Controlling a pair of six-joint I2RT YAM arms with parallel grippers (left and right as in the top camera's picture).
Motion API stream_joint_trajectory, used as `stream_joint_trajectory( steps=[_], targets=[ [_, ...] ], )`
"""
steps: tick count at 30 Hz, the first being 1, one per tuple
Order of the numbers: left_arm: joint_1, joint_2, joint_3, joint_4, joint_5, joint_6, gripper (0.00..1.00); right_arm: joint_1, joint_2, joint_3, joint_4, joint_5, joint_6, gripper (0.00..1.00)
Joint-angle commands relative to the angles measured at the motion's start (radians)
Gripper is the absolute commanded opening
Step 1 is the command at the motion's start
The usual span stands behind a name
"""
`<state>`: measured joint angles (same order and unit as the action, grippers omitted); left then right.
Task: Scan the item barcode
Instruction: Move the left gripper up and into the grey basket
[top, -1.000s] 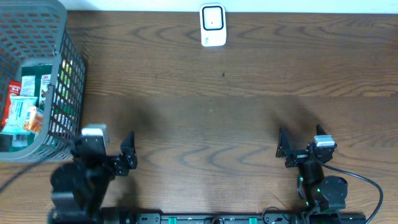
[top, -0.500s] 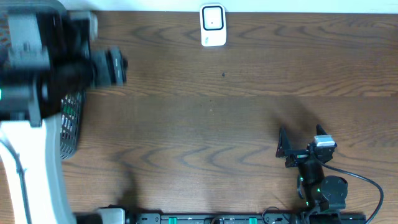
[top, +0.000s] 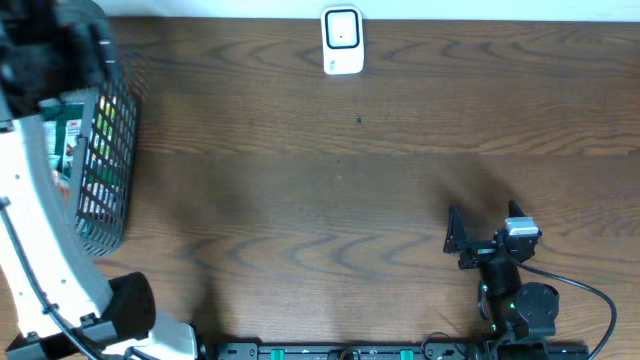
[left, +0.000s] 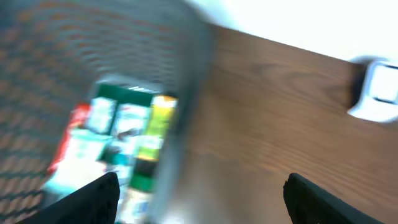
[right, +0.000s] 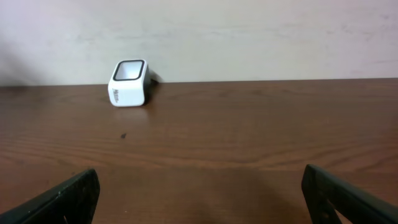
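Packets (left: 121, 146): a loose pile in green, red, white and yellow, lying in the grey wire basket (top: 112, 175) at 9 to 10 o'clock on the counter (top: 340, 190). None has been lifted. The wrist view is blurred, so no barcode can be read, and I cannot tell which packet is the target.

Scanner (top: 341, 40): small white unit at 12 o'clock by the far edge, window up, with nothing near it.

Left gripper (left: 202, 196): over the basket's inner rim, looking down into it. The jaws are wide apart with nothing between them. The white left arm (top: 45, 230) runs from the 7 o'clock corner up across the basket.

Right gripper (right: 202, 190): parked at 5 o'clock and facing the scanner, jaws fully spread and empty.

Change: a second ago the left arm sat folded low at 7 o'clock near the front edge, with the whole basket unobstructed. Half a second ago it was a blur sweeping toward 10 o'clock. It now covers the basket's left half, so the packets show only through a strip beside it. The right arm, scanner and basket have not shifted.

Reading: the reach has begun but the pick has not. The left gripper probably still has to descend and close on one packet, then carry it to 12 o'clock.
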<state>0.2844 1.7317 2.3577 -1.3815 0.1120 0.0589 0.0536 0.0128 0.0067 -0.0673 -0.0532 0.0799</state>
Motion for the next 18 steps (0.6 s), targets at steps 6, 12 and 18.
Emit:
stream_joint_trajectory(
  steps=[6, 12, 18],
  targets=[
    [0.193, 0.035, -0.035, 0.0, -0.049, 0.022, 0.86, 0.006, -0.003, -0.001, -0.004, -0.004, 0.013, 0.99],
    [0.232, 0.114, -0.037, -0.005, -0.045, 0.019, 0.86, 0.006, -0.003, -0.001, -0.004, -0.004, 0.013, 0.99],
    [0.233, 0.233, -0.038, 0.005, -0.046, 0.022, 0.86, 0.006, -0.003, -0.001, -0.004, -0.004, 0.013, 0.99]
  ],
)
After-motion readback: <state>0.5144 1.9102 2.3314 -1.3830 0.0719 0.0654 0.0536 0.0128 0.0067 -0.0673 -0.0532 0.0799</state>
